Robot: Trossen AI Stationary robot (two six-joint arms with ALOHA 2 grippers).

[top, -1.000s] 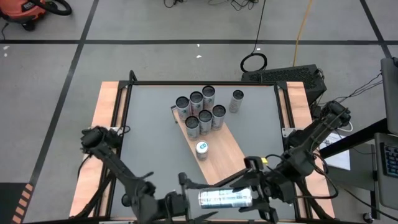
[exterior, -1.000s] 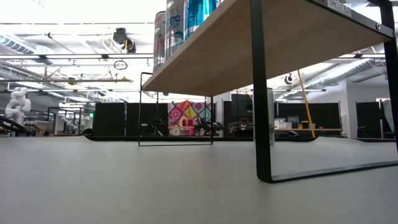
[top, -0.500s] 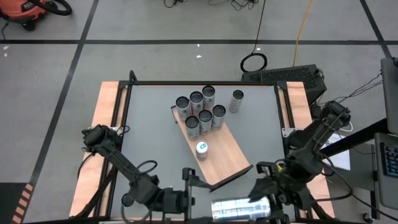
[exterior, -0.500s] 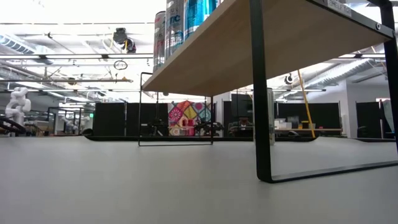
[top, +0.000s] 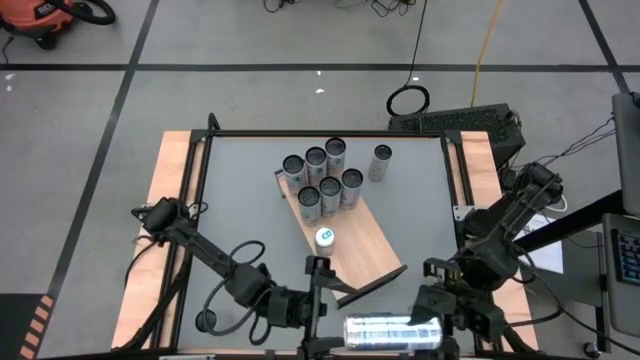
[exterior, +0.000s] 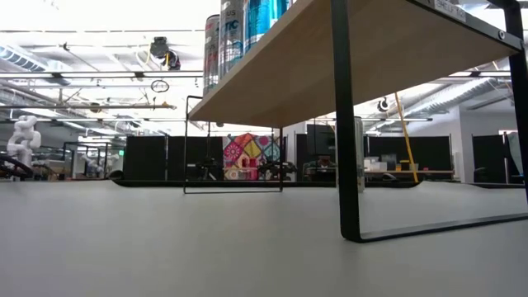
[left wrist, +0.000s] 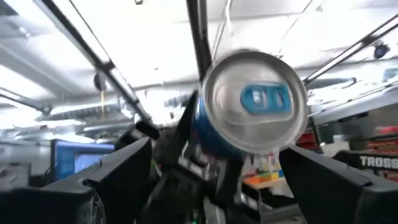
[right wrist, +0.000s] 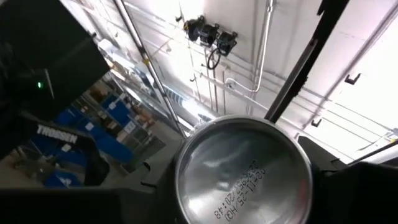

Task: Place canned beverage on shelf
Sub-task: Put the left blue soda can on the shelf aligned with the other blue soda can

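A blue and silver can lies level in the air over the table's near edge, with my right gripper shut on its right end. My left gripper stands open just left of the can's top end, its fingers apart on either side and touching nothing. The shelf, a wood board on black legs, runs slantwise across the table. Several cans stand on its far end, and one more can stands at its middle. My right gripper pinches the can between its two fingers at the bottom end, coming level from the table's right. The fingers lie along the can. The can's bottom faces the wrist and hides the pads. The can is lifted clear, lying about level, top toward my left gripper.
One can stands on the grey tabletop just right of the shelf's far end. The shelf's near half is bare wood. In the low view the board is seen from below, with cans on top.
My right gripper has carried the can toward the table's right and near edge, keeping it level. My left gripper has followed toward the right, stayed open, and its wrist has tipped upward and turned.
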